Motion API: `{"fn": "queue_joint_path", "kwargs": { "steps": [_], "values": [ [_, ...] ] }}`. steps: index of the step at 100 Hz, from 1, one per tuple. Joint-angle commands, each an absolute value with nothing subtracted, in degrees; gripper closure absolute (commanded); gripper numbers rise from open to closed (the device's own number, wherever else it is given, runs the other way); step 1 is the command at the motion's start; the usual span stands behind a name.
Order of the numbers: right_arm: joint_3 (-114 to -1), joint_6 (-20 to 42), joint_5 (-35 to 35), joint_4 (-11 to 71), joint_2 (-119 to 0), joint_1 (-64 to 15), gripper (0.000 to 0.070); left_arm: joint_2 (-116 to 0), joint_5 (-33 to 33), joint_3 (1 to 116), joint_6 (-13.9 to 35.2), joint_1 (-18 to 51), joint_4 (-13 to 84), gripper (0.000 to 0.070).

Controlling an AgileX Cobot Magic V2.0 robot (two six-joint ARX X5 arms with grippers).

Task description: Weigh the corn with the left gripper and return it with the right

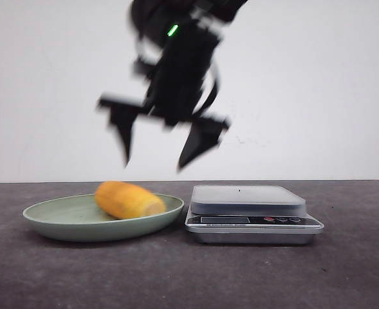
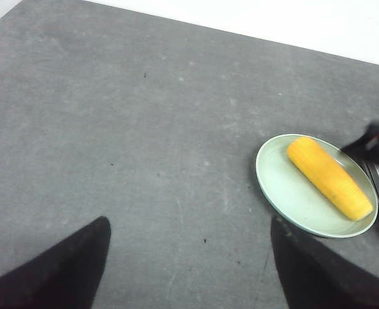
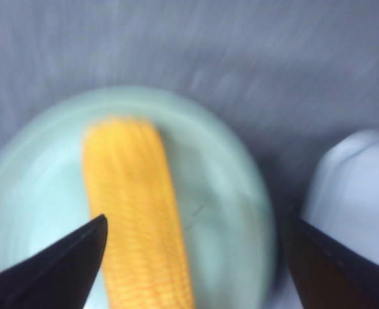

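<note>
- We see the corn [image 1: 129, 199] lying on its side in a pale green plate [image 1: 54, 222] on the dark grey table [image 1: 189, 277], with no gripper touching it.
- From the left wrist view the corn [image 2: 329, 177] runs lengthwise across the plate [image 2: 279, 187], its ridged kernel rows visible.
- Just beside the plate, on the robot's right, stands a silver kitchen scale [image 1: 253, 215] with nothing on its platform; the plate's rim sits very close to the scale's edge.
- The right gripper [image 1: 160, 148] hangs in the air above the plate, blurred, its fingers spread wide with nothing between them.
- In the right wrist view we look down on the corn [image 3: 141, 219] and plate [image 3: 234, 193] between the spread dark fingers [image 3: 67, 257], with a corner of the scale [image 3: 356, 193] at one side.
- The left gripper [image 2: 189, 270] is also spread wide and holds nothing; it sits over bare table [image 2: 144, 129], well apart from the plate.
</note>
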State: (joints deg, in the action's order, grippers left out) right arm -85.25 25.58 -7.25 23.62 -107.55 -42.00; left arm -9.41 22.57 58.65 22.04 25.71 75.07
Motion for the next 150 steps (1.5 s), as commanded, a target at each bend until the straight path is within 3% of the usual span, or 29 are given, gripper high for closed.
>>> {"fn": "queue_joint_path", "kwargs": {
  "steps": [1, 19, 43, 86, 116, 150],
  "values": [
    [-87.07, 19.2, -7.4, 24.8, -102.96, -40.18, 0.0156, -9.28, 22.79, 59.29, 21.43, 25.89, 74.13, 0.0224],
    [-87.07, 11.77, -6.85, 33.87, -88.82, -30.96, 0.0156, -9.28, 22.59, 59.29, 20.14, 25.89, 73.38, 0.0224],
    [-87.07, 7.66, -5.43, 46.41, -69.3, -21.08, 0.0156, -9.3, 22.5, 59.24, 19.7, 25.89, 70.57, 0.0224],
    [-79.99, 8.8, -5.91, 65.32, -39.68, -21.37, 0.0156, -9.3, 22.41, 57.93, 17.06, 25.89, 69.52, 0.0224],
    [-70.52, 10.63, -6.0, 66.7, -22.3, -21.12, 0.0158, -9.3, 22.44, 57.93, 17.04, 25.89, 68.66, 0.0226],
    [-65.1, 12.4, -6.0, 66.15, -19.64, -21.15, 0.0177, -9.3, 22.44, 57.93, 16.95, 25.89, 67.42, 0.024]
  ]
}}
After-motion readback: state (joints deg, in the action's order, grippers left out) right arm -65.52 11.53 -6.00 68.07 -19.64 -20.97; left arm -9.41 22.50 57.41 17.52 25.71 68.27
